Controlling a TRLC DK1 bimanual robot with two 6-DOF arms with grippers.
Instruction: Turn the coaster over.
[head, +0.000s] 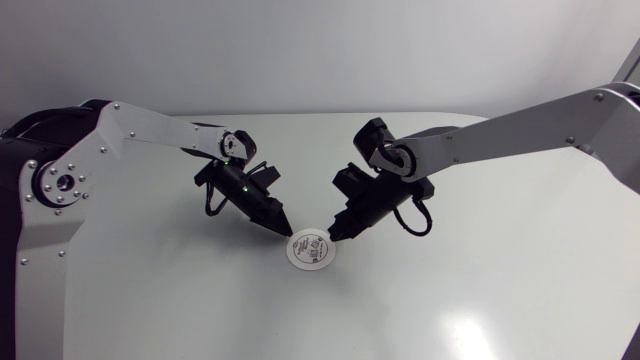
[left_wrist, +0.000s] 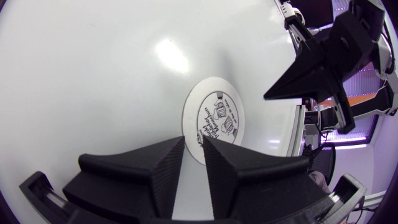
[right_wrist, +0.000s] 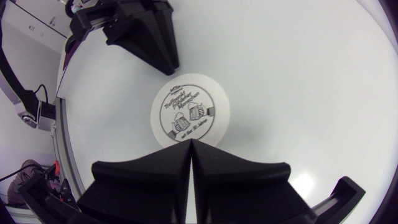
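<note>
The round white coaster (head: 309, 250) lies flat on the table (head: 480, 280), printed side up, just ahead of both claw tips and between them. The left claw (left_wrist: 194, 144) stands narrow, with a thin slit between its fingers, and their tips hide the coaster's near rim. The right claw (right_wrist: 191, 144) is pressed together with no gap, its tip at the opposite rim. Whether either tip touches the coaster cannot be made out.

Bright, even overhead light leaves soft glare patches on the white desk (head: 520, 260), with faint shadows and fisheye-bent wrist-view edges.
</note>
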